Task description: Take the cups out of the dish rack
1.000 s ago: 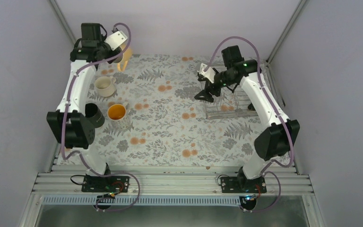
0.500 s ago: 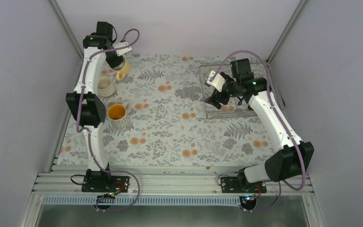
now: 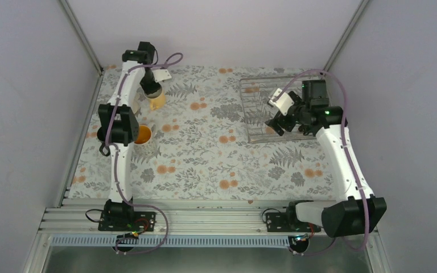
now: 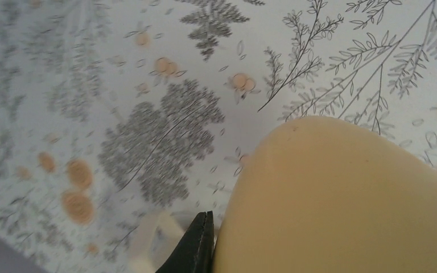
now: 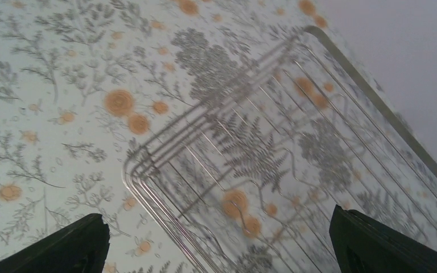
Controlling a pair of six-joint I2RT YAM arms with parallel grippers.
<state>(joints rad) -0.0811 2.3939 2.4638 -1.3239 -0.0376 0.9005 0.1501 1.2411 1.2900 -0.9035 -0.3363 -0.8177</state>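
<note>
**Top external and wrist views: yellow mug in the left grip, right fingers wide over the rack**

Top external view puts the left gripper (image 3: 151,90) well to the left of the rectangular silver wire dish rack (image 3: 256,102), about level with the rack's far rim. A small, glossy orange-yellow mug (image 3: 158,102) sits directly under it, touching the fingers. That view does not settle whether the mug rests on the floral tablecloth (image 3: 205,153) or hangs just above it.

The left wrist view adds the contact. The orange-yellow mug (image 4: 341,199) fills the lower right as a smooth, rounded, unpatterned wall. One black fingertip (image 4: 200,239) lies flat against its outside, while the second finger is hidden behind the mug. The left gripper reads as clamped on the mug's wall.

A pale mug with an orange inside (image 3: 141,135) stands upright on the cloth, also well left of the rack. It is nearer the arm bases than the yellow one and partly covered by the left arm.

The right gripper (image 3: 277,124) hovers over the rack's near half. In the top view its fingers are too small to judge. The right wrist view shows the right gripper (image 5: 216,239) spread wide with nothing between the fingers, one black tip in each lower corner. The rack's (image 5: 250,142) thin wires and rounded corner lie below, with the cloth's ferns showing through the grid.
</note>
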